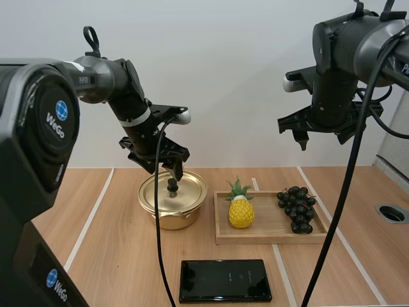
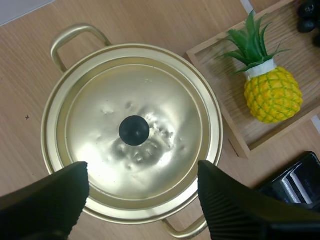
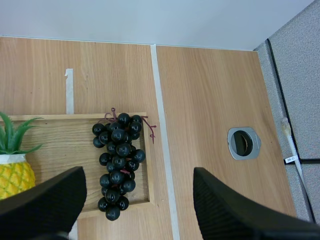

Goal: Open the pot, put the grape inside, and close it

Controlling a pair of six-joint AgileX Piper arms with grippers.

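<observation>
From the high view, the gold pot [image 1: 171, 216] stands on the table [image 1: 115, 256] with its lid [image 1: 190, 190] on, so the first step, opening it, is the one in hand. The left gripper [image 1: 174, 170] hangs just above the lid's black knob [image 1: 172, 185], its fingers pointing down and holding nothing. To the right of the pot a wooden tray [image 1: 268, 238] carries a toy pineapple [image 1: 241, 210] and the bunch of grapes [image 1: 297, 209], which lies at the tray's far end from the pot. A black phone [image 1: 225, 280] lies nearer the arms' bases. The right gripper [image 1: 323, 134] is high in the air over the tray's grape end, well apart from the fruit

In the left wrist view, the two fingers [image 2: 50, 202] stand wide apart and empty, with the knob roughly centred in the gap and just ahead of the tips. I judge the next move needs a straight descent until the pads flank the knob, then a firm pinch before lifting, since the knob is small and round and could slip

In the right wrist view, this pincer is also spread wide and grips nothing. The grapes lie far below on the tray, nearer one finger than the other, so it would need to shift sideways before dropping on them
</observation>
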